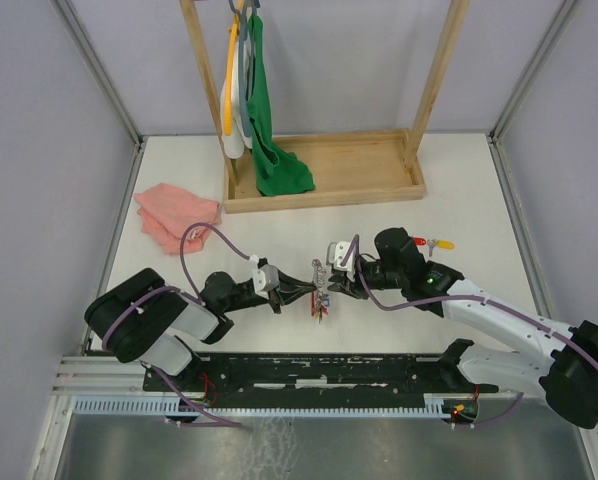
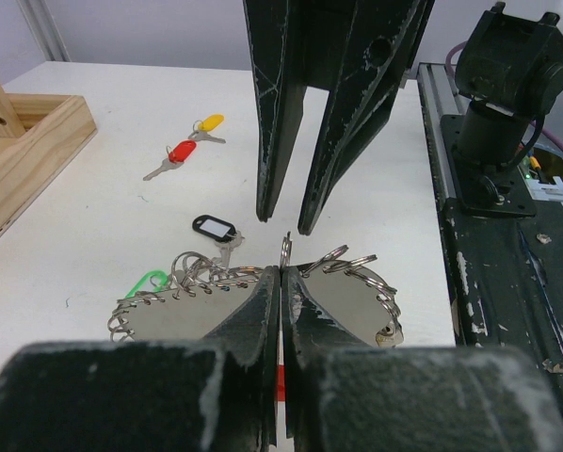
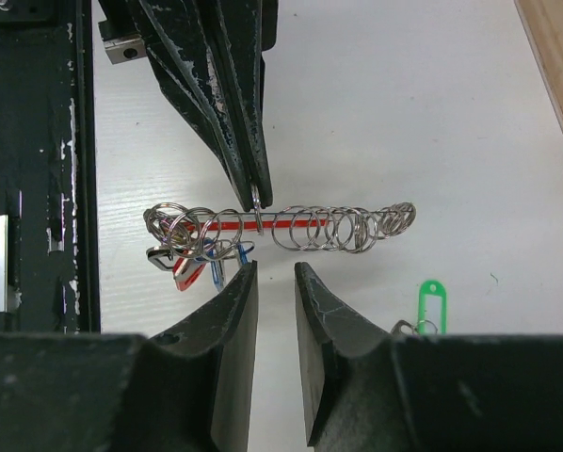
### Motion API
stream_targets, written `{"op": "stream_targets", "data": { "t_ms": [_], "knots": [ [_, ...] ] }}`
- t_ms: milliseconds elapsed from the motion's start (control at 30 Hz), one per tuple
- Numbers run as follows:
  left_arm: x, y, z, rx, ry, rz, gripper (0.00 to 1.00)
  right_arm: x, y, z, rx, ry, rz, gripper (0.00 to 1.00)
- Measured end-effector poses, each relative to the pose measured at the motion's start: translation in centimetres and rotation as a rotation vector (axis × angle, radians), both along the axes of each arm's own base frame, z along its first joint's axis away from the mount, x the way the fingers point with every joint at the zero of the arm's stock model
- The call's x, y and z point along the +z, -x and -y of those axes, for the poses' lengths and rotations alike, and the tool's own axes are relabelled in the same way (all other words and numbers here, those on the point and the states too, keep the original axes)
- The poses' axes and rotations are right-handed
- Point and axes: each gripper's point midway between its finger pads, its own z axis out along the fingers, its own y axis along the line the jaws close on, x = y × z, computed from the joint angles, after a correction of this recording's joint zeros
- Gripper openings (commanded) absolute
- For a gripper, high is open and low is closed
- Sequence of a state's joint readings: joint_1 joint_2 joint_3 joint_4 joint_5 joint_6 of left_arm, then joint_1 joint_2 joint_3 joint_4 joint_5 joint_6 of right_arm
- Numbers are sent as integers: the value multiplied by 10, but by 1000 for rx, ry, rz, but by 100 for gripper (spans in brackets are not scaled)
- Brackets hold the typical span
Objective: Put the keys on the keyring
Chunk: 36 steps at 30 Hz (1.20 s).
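The keyring (image 3: 227, 224), a thin red-and-grey loop strung with many small split rings, hangs above the middle of the table (image 1: 322, 292). My left gripper (image 2: 283, 271) is shut on it, pinching one small ring (image 3: 260, 218) at its fingertips (image 3: 249, 174). My right gripper (image 3: 274, 268) faces it from the other side, open, just short of the loop with nothing between its fingers. Tagged keys hang bunched at one end (image 3: 183, 264). A black-tagged key (image 2: 214, 226) and a green tag (image 3: 431, 301) lie on the table. Red-tagged (image 2: 181, 153) and yellow-tagged (image 2: 209, 122) keys lie apart.
A wooden rack tray (image 1: 379, 185) with a green cloth (image 1: 274, 150) on hangers stands at the back. A pink cloth (image 1: 174, 215) lies at the left. The black mounting rail (image 1: 309, 368) runs along the near edge behind both arms.
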<state>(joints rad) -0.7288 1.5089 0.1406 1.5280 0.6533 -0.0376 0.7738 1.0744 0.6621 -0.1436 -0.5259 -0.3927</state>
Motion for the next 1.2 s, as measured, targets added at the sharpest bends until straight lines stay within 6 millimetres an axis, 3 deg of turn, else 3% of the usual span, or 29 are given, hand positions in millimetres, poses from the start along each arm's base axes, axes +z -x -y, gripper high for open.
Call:
{"op": "stream_targets", "data": {
  "t_ms": [367,667,900,1033,1200],
  "knots": [
    [2,-1,-2,16,6,3,3,11,1,-12,25,-95,-8,30],
    [6,-1,-2,17,14,11,3,3,1,-16,33,-86,-35,27],
    [7,-1,-2,15,17,15,3,2,1,-20,49,-96,-45,21],
    [7,-1,-2,15,17,15,3,1,2,-22,58,-100,-54,11],
    [7,0,-2,12,16,14,14,-3,4,-22,72,-77,-77,1]
  ]
}}
